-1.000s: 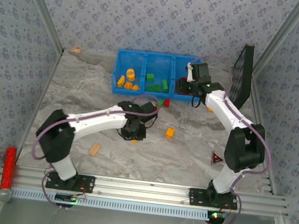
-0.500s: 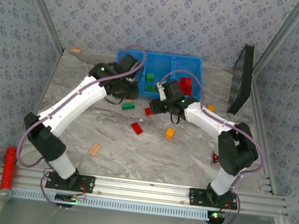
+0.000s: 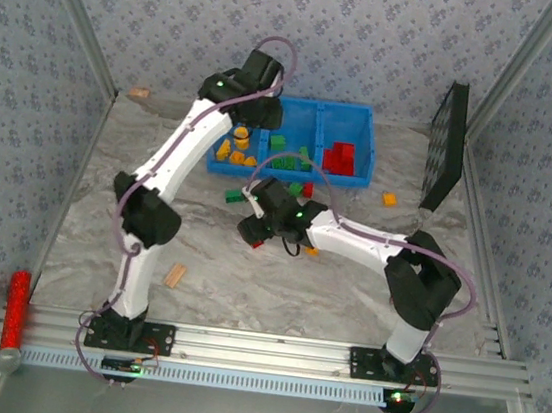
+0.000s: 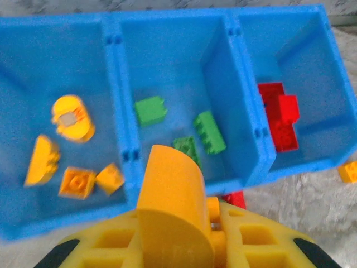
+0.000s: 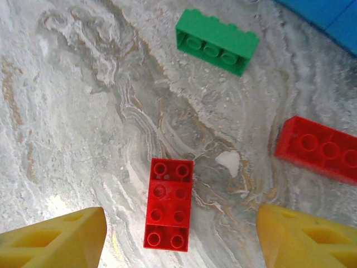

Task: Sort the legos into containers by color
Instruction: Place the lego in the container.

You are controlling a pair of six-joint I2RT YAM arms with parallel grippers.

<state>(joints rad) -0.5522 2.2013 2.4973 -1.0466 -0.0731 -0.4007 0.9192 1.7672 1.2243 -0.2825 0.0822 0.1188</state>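
- The red brick (image 5: 169,211) lies flat on the table (image 5: 83,111), studs up, at lower centre of the right wrist view, with its long axis running up-frame.
- The right gripper (image 5: 178,239) is spread wide, a finger on each side and neither touching. I would descend straight and close across the narrow width.
- The left gripper (image 4: 175,226) is clamped on an orange-yellow curved brick (image 4: 170,195) above the blue bin (image 4: 167,17).
- I would confirm it sits over the left compartment (image 4: 33,72), at frame left, before releasing.
- The right wrist view gives brick alignment and its neighbours, a green brick (image 5: 216,42) and a second red brick (image 5: 318,149). The top view gives each arm's position relative to the bin.
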